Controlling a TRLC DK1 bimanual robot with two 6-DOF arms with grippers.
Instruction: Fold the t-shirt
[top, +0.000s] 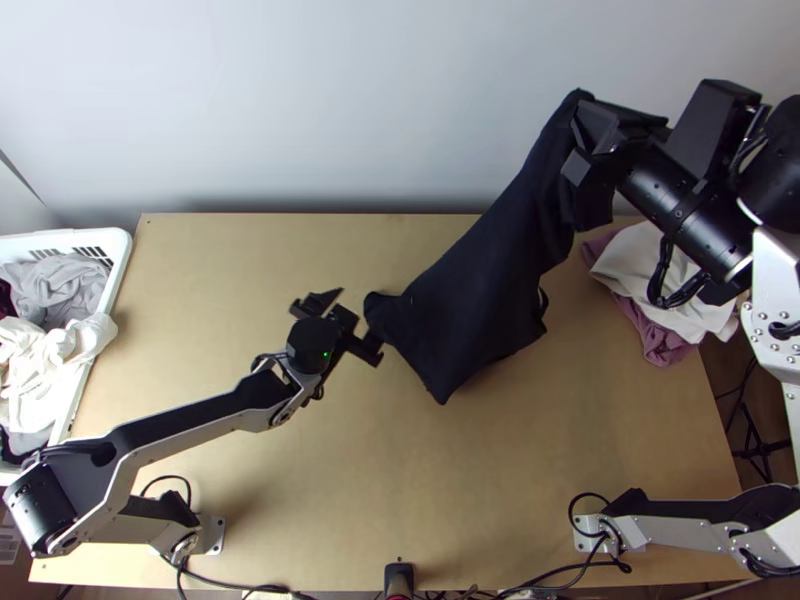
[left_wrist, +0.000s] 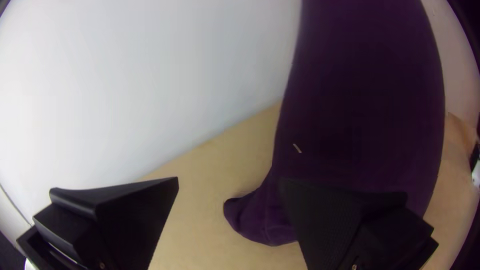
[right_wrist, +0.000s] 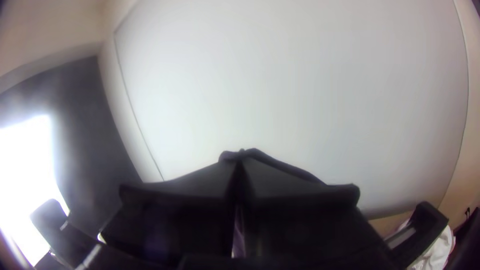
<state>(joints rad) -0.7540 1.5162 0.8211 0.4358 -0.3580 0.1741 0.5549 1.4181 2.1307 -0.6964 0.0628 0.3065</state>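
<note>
In the top view the dark t-shirt hangs from my right gripper, raised high at the upper right. Its lower end reaches the middle of the table, loosely bunched. The right wrist view has my right gripper shut on a bit of the dark cloth. My left gripper is just left of the shirt's lower end, open, with nothing held. From the left wrist, the fingers of my left gripper stand wide apart, and the shirt hangs beyond them, one finger overlapping it in the picture.
A white basket of clothes stands at the table's left edge. White cloth and mauve cloth lie in a heap at the right, under the right arm. Bare wood spreads along the near side; a pale wall rises behind.
</note>
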